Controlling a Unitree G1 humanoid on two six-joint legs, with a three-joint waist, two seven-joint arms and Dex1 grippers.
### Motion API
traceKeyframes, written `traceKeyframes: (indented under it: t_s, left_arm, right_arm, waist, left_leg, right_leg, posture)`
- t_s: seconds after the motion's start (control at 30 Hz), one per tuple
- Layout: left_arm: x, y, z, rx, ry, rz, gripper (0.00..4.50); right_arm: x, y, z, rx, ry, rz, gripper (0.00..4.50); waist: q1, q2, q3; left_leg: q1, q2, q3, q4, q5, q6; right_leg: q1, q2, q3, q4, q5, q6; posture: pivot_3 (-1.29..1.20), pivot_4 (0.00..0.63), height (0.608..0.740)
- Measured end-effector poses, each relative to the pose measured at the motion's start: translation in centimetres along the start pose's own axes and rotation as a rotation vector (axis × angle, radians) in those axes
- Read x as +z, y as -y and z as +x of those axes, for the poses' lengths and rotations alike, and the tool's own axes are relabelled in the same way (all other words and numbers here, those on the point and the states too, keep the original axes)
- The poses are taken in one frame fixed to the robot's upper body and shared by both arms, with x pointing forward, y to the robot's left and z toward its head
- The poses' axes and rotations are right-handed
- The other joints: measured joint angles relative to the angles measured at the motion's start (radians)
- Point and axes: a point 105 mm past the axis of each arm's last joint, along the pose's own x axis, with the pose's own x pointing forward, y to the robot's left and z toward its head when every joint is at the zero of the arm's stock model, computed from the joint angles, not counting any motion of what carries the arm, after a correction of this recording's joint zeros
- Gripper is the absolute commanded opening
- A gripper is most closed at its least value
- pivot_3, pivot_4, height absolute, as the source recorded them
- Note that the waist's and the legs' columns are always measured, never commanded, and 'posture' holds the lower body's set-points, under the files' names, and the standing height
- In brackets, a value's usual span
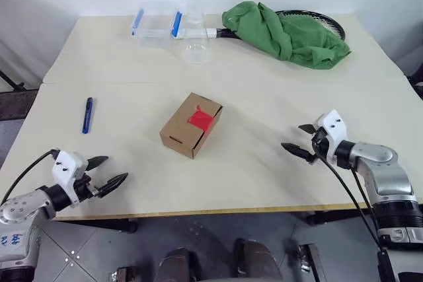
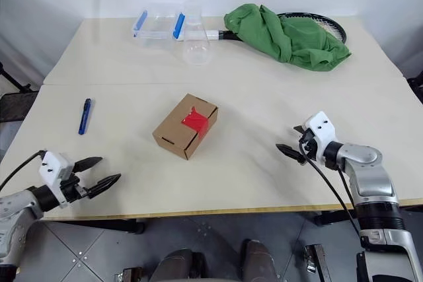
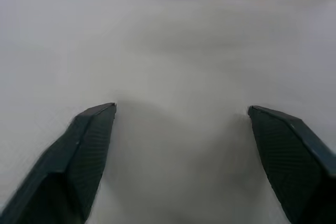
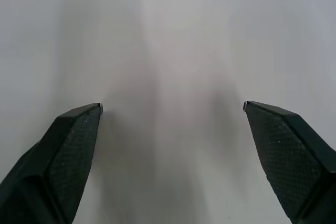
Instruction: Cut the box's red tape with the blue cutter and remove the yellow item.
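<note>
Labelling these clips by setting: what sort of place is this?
Probably an indoor lab or test room: two plain tables pushed together against a bare white wall, with staged props such as a taped box and a blue cutter.

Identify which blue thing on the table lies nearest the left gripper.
The blue cutter, lying alone on the near table ahead of the left gripper. The blue clips sit on the clear container at the far edge.
</note>
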Motion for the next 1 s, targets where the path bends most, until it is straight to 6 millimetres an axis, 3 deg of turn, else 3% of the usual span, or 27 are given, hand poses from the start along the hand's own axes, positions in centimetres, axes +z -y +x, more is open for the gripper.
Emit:
traceKeyframes:
  t_s: [0.13, 0.33, 0.43, 0.67, 0.83, 1.0]
  left_arm:
    - [0.7, 0.1, 0.9, -0.002, 0.022, -0.003, 2.03]
    - [2.7, 1.0, 4.1, -0.068, 0.090, 0.031, 0.18]
    - [3.6, 0.3, 5.6, -0.049, 0.123, 0.049, 0.05]
    - [4.8, 0.8, 9.1, -0.083, 0.166, 0.070, 0.05]
    - [5.7, 3.4, 12.1, -0.236, 0.174, 0.090, 0.05]
    - [5.4, 4.2, 12.5, -0.315, 0.144, 0.104, 0.05]
  right_arm:
    - [0.9, -0.1, 0.5, -0.014, 0.002, 0.028, 2.14]
    - [3.6, -1.9, 3.5, 0.053, 0.032, 0.043, 0.05]
    - [3.8, -2.9, 4.4, 0.084, 0.031, 0.066, 0.00]
    - [4.1, -6.2, 7.3, 0.127, 0.053, 0.099, 0.00]
    - [6.4, -10.0, 10.5, 0.177, 0.124, 0.124, 0.00]
    - [7.7, -10.0, 10.8, 0.165, 0.141, 0.126, 0.00]
  waist:
    - [0.000, 0.000, 0.000]
    - [0.003, 0.000, 0.000]
    - [0.003, -0.001, 0.000]
    - [-0.003, -0.001, -0.001]
    - [-0.006, -0.002, -0.001]
    - [-0.005, -0.002, -0.001]
  left_leg:
    - [0.000, 0.000, 0.001, 0.000, 0.000, 0.000]
    - [-0.001, 0.000, 0.004, 0.001, 0.000, 0.000]
    - [-0.002, -0.001, 0.004, 0.001, 0.000, 0.000]
    - [-0.004, 0.000, 0.011, 0.001, 0.000, 0.000]
    - [-0.004, 0.000, 0.013, 0.002, 0.001, 0.000]
    - [-0.004, 0.000, 0.013, 0.002, 0.001, 0.000]
  right_leg:
    - [-0.001, 0.000, 0.000, 0.001, 0.000, 0.000]
    - [-0.005, 0.001, 0.001, 0.006, 0.000, 0.000]
    - [-0.007, 0.001, 0.001, 0.007, 0.000, 0.000]
    - [-0.013, 0.002, 0.000, 0.009, 0.000, 0.001]
    - [-0.016, 0.003, 0.001, 0.012, 0.000, 0.001]
    - [-0.016, 0.002, 0.001, 0.013, 0.000, 0.001]
  posture:
    - [0.00, 0.150, 0.740]
    - [0.00, 0.150, 0.740]
    - [0.00, 0.150, 0.740]
    - [0.00, 0.150, 0.740]
    - [0.00, 0.150, 0.740]
    - [0.00, 0.150, 0.740]
